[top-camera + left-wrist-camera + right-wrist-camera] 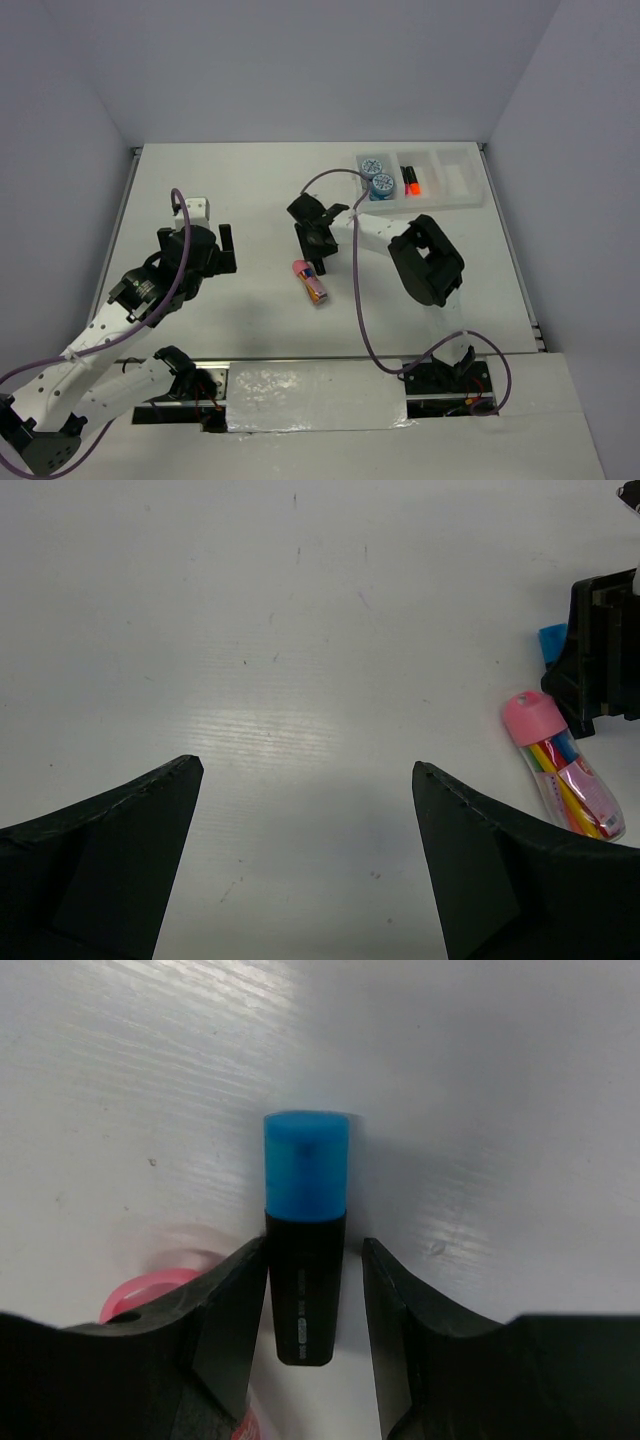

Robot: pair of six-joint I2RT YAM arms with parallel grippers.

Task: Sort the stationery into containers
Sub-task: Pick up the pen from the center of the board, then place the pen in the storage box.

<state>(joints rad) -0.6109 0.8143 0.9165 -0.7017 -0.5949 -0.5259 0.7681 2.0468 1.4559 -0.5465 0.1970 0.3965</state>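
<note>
The blue-capped black highlighter [305, 1160] lies on the white table between the fingers of my right gripper [312, 1245]. The left finger touches it and a thin gap shows at the right finger. In the top view this gripper [315, 240] sits mid-table, just above the pink-capped clear tube of coloured sticks [311, 281]. The tube also shows in the left wrist view [562, 765]. My left gripper [228, 250] is open and empty over bare table [305, 765]. The white tray [470, 205] holds two blue-and-white rolls [371, 162] [381, 185] and the orange-capped highlighter [411, 181]. The pink-capped highlighter lies there too.
The tray stands at the far right edge of the table, its right compartment showing nothing coloured. A purple cable [357, 300] runs from the right arm down to the near edge. The tube's pink end [150, 1288] lies close beside my right gripper's left finger.
</note>
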